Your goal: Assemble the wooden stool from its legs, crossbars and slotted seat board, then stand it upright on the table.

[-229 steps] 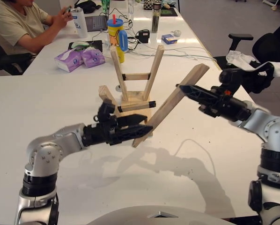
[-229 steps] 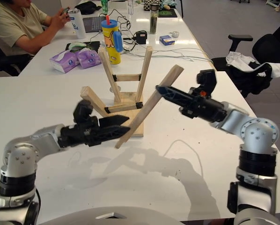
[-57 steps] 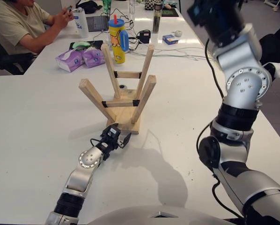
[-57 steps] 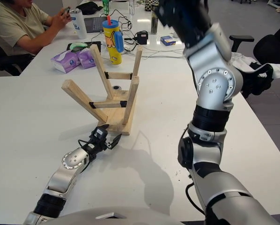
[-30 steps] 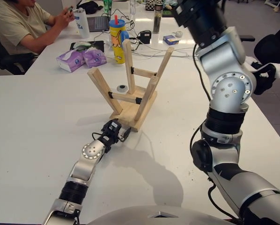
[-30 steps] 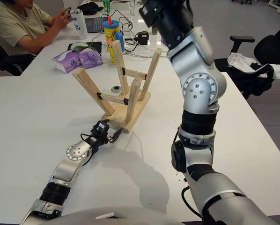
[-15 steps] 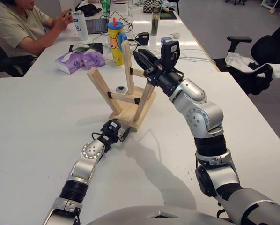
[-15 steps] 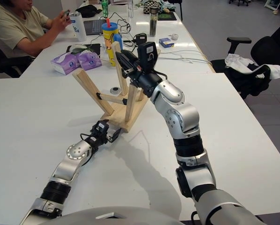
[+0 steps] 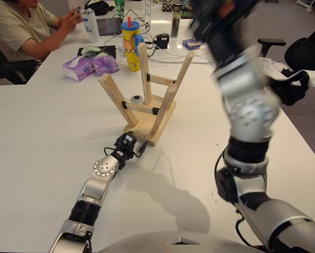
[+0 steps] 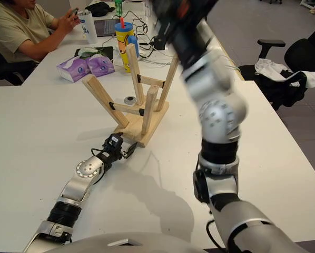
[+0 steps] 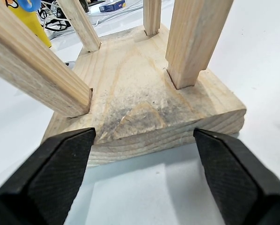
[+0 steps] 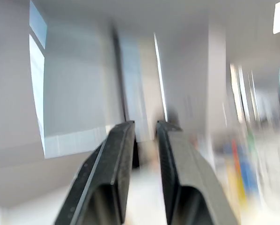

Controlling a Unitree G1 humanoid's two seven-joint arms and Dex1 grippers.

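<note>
The wooden stool (image 9: 149, 105) lies upside down on the white table (image 9: 41, 137), its legs pointing up and back. Its seat board (image 11: 144, 98) rests flat on the table. My left gripper (image 9: 133, 146) sits low on the table at the seat board's near corner. It is open, with its wide fingers (image 11: 46, 178) either side of the board's edge and not gripping it. My right arm (image 9: 247, 100) is raised high above the table. The right gripper (image 12: 143, 136) points up into the room, fingers close together with nothing between them.
Beyond the stool stand a yellow cup (image 9: 130, 39), tissue packs (image 9: 91, 64), cables and a laptop. A small round object (image 9: 137, 99) lies on the table between the stool's legs. A person sits at the far left. Open tabletop lies to the near left and right.
My right arm has swung up from the stool's upper crossbar to high above the table. The stool and left gripper have stayed put over the last half second.
</note>
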